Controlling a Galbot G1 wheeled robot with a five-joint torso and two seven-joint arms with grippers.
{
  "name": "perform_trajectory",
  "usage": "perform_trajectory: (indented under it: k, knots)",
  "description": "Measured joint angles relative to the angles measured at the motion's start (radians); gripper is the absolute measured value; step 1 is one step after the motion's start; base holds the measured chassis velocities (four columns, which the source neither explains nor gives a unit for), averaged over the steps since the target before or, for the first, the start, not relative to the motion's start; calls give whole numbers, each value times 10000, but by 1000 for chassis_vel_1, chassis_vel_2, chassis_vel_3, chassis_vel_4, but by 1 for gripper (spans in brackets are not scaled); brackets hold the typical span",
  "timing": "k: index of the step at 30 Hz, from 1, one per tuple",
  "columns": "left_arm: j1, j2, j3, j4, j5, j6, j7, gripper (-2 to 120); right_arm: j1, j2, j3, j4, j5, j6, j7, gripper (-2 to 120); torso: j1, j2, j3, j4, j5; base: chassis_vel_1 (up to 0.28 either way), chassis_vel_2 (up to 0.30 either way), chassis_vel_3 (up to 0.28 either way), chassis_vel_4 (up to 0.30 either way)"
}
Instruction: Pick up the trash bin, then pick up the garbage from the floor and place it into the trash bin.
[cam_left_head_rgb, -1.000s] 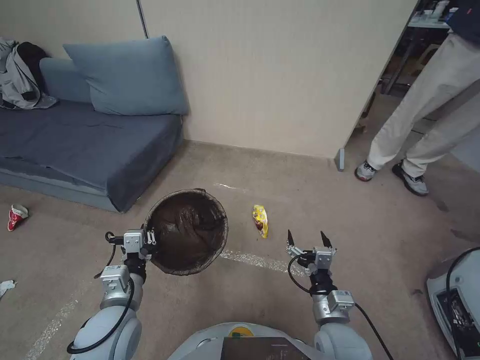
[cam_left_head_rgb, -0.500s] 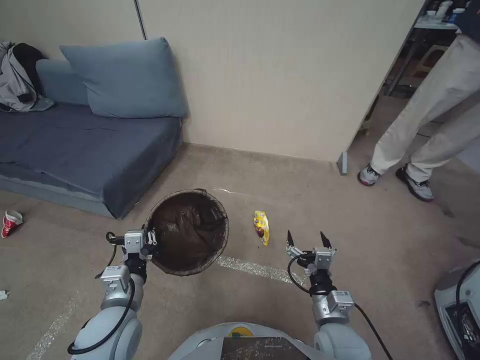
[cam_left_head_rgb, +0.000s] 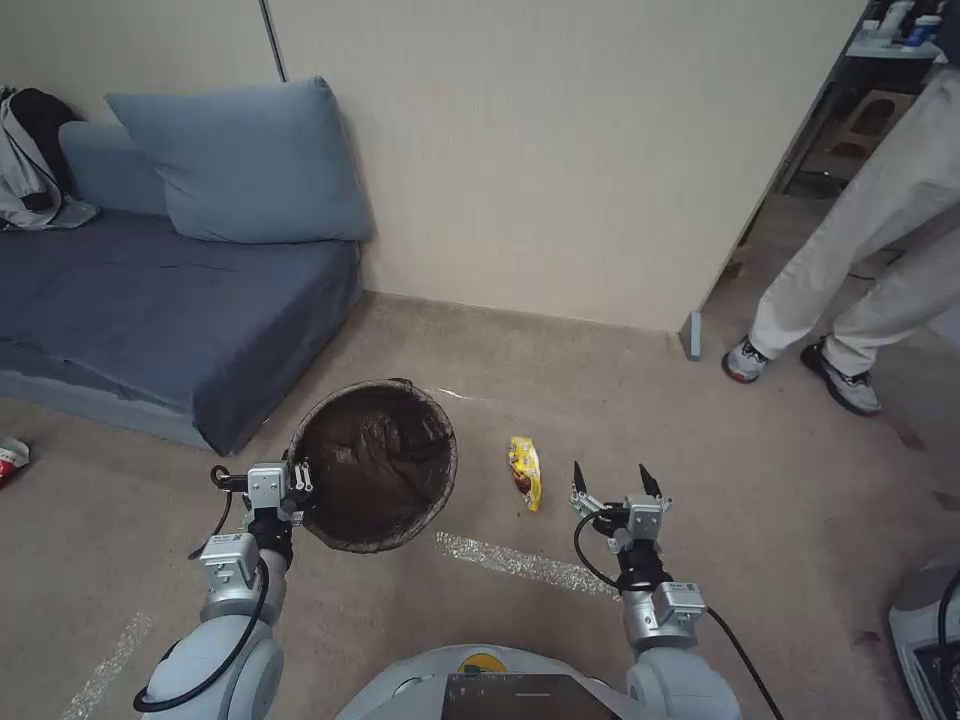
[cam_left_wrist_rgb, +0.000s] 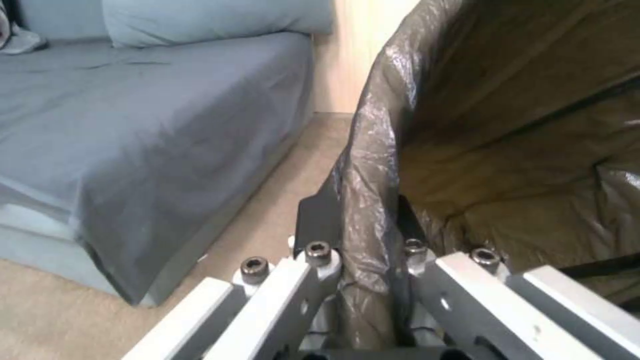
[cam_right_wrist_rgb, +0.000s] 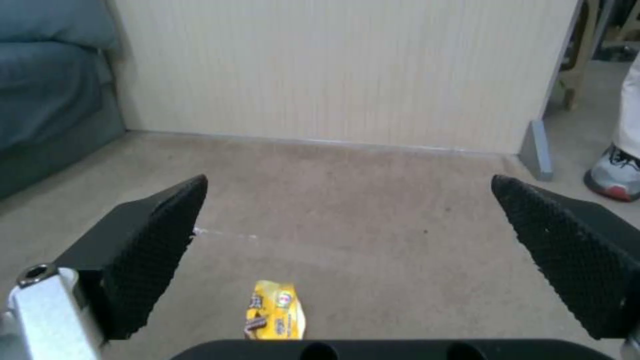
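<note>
The left gripper (cam_left_head_rgb: 300, 487) has its fingers (cam_left_wrist_rgb: 319, 220) clamped on the bag-lined rim of the trash bin (cam_left_head_rgb: 372, 465), holding it above the carpet floor (cam_left_head_rgb: 600, 400) just in front of the blue sofa (cam_left_head_rgb: 150, 300). The right gripper (cam_left_head_rgb: 610, 480) hovers with both fingers (cam_right_wrist_rgb: 153, 250) spread wide, empty. A yellow snack wrapper (cam_left_head_rgb: 525, 472) lies on the floor between the bin and the right gripper, close to the latter.
</note>
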Motion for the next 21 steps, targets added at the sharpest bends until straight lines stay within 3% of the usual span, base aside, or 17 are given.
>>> perform_trajectory:
  k: [21]
  knots:
    - [-20, 5, -23, 15, -5, -36, 39, 0, 4, 7, 14, -26, -16, 25, -19, 100, 0, 0, 0, 1, 0, -68, 68, 70, -73]
